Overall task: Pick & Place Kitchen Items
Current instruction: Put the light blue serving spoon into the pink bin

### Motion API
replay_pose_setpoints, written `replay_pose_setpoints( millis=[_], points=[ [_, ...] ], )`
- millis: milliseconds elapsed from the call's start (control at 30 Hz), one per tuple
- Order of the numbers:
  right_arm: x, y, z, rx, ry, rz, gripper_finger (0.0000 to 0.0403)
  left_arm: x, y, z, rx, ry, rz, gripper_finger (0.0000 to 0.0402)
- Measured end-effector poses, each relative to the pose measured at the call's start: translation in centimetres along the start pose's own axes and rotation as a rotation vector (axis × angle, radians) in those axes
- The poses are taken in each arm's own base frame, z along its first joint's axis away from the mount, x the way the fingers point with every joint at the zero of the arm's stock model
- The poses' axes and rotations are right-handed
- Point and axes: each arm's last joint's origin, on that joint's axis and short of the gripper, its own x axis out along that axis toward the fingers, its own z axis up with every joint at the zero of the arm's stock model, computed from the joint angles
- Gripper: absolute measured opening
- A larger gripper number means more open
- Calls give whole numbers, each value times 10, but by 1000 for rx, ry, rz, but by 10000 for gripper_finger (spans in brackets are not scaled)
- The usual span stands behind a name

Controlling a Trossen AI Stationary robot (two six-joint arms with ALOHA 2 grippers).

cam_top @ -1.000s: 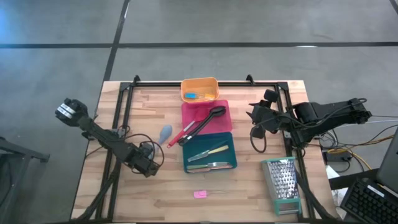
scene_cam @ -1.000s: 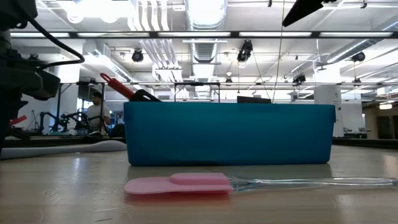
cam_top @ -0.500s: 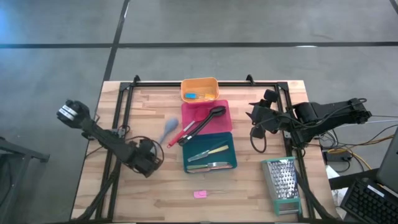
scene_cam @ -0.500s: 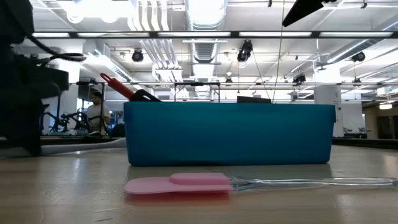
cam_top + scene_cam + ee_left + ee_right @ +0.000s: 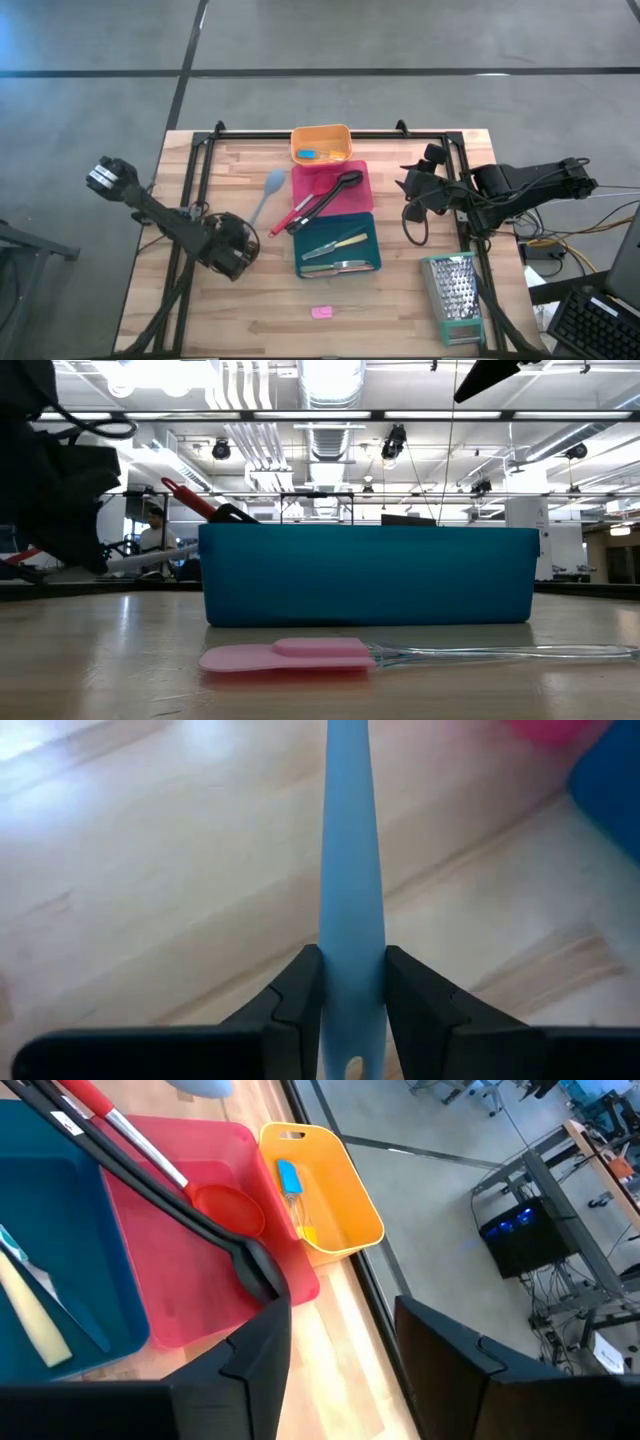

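Observation:
A light blue-grey spoon (image 5: pixel 266 198) points from my left gripper (image 5: pixel 243 234) toward the table's far edge, its head (image 5: pixel 275 181) beside the pink tray (image 5: pixel 358 200). My left gripper is shut on its handle. A black spoon (image 5: pixel 335 192) and a red spoon (image 5: pixel 292 218) lie slanting in the pink tray. A yellow-handled knife (image 5: pixel 340 243) and other knives (image 5: pixel 340 266) lie in the teal tray (image 5: pixel 372 240). A small pink spatula (image 5: pixel 322 312) lies flat near the front edge. My right gripper (image 5: pixel 340 1370) hangs open, high at the right. My left gripper pinches the spoon's handle (image 5: pixel 352 982) near its free end, where the hanging hole (image 5: pixel 352 1068) is, between its two fingers (image 5: pixel 296 995). The fingers slant down from the near left and lie along the handle. In the low view the handle (image 5: pixel 150 556) slants up, clear of the table.
An orange tray (image 5: pixel 338 135) with a small blue piece (image 5: pixel 288 1177) stands at the far middle. A tall metal box grater (image 5: pixel 455 298) stands at the near right. Black frame rails (image 5: pixel 205 165) run along the table's left, far and right edges.
My left gripper has risen a little and turned. The spoon has swung with it: its head has moved from beside the teal tray's far left corner toward the far edge, and the handle now shows at full length.

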Motion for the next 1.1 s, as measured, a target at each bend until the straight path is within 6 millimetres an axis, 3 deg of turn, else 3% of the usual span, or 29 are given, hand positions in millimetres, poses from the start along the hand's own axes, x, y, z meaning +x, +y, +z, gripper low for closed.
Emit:
replay_pose_setpoints(
  millis=[167, 333, 567, 700, 900, 1100],
  points=[
    [0, 0, 0, 0, 0, 0, 149, -12, -2, 9, 33, -17, -25, 89],
    [0, 0, 0, 0, 0, 0, 131, -39, -3, 28, 106, -12, 0, 89],
    [0, 0, 0, 0, -1, 0, 113, -86, -11, 72, 169, 32, -7, 89],
    [0, 0, 1, -1, -5, 0, 104, -100, -23, 104, 225, 89, -69, 89],
    [0, 0, 1, -4, -5, 0, 89, -100, -35, 161, 281, 182, -125, 89],
    [0, 0, 1, -19, -5, 0, 82, -79, -47, 208, 302, 316, -194, 89]
  ],
)
